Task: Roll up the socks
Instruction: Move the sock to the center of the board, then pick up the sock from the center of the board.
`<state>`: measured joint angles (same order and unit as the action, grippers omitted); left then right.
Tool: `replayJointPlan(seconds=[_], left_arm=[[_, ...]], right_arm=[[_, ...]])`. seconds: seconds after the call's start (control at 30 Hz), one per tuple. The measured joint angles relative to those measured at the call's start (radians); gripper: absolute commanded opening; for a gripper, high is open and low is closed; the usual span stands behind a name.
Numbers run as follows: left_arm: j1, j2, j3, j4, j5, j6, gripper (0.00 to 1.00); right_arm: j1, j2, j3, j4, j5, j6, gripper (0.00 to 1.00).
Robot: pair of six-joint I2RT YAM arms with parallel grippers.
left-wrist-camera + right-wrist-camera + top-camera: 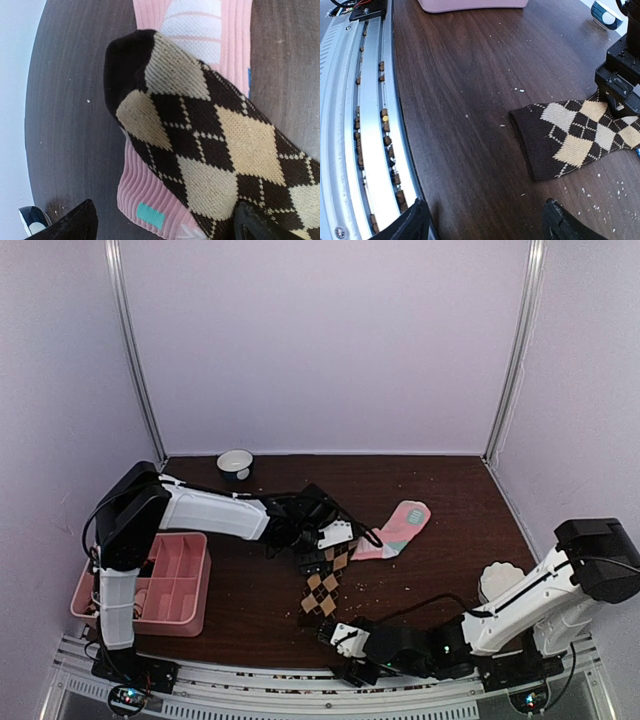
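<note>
- Argyle sock [322,590]: brown, tan and black diamonds, lying flat just below the centre of the overhead frame. Its dark cuff [530,145] points to the lower edge. In the left wrist view its black-tipped far end lies on top of the pink sock.
- Pink sock [400,528]: right of centre, running diagonally toward the upper right, with mint-green patches and ribbing. Its lower end is touching and partly under the argyle sock [210,150]. A small mint tag [150,215] shows on the ribbed part.
- Left hand [318,558]: at centre frame, directly over the argyle sock. Its fingers [75,225] are spread wide at the two lower corners of its wrist view, with sock fabric between them and not clamped.
- Right hand [342,638]: lower centre, just below the cuff. Its fingers [415,220] are parted, with only bare desk between them.
- Desk [450,480]: dark wood grain, scattered with pale crumbs [615,187].
- Pink tray [170,580]: divided, at lower left.
- Bowl [235,462]: small and white, at upper centre-left against the back wall.
- White scalloped object [500,580]: at right, beside the right arm; what it is cannot be told.
- Rail [370,125]: metal, along the near edge, with brown pellets lying in its groove.
</note>
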<state>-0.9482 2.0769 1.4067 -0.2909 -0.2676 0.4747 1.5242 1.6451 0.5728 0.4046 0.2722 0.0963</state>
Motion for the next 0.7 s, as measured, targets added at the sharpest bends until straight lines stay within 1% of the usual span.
replayJointPlan(seconds=[0.13, 0.3, 0.4, 0.57, 0.63, 0.7], left_arm=[[0.0, -0.02, 0.001, -0.057, 0.03, 0.018, 0.98], [0.002, -0.123, -0.021, -0.169, 0.099, 0.041, 0.98], [0.008, -0.193, -0.021, -0.223, 0.132, 0.043, 0.98], [0.045, -0.284, -0.026, -0.283, 0.189, 0.04, 0.98], [0.058, -0.338, -0.066, -0.284, 0.208, 0.04, 0.98], [0.066, -0.398, -0.128, -0.278, 0.217, 0.04, 0.98]], right_arm=[[-0.068, 0.017, 0.018, 0.016, -0.044, -0.052, 0.69], [-0.148, 0.044, 0.051, 0.012, -0.113, -0.116, 0.61], [-0.162, 0.058, 0.076, 0.005, -0.146, -0.142, 0.56], [-0.163, 0.091, 0.105, -0.005, -0.192, -0.167, 0.43], [-0.167, 0.111, 0.105, -0.009, -0.213, -0.172, 0.38], [-0.18, 0.126, 0.105, -0.01, -0.229, -0.174, 0.36]])
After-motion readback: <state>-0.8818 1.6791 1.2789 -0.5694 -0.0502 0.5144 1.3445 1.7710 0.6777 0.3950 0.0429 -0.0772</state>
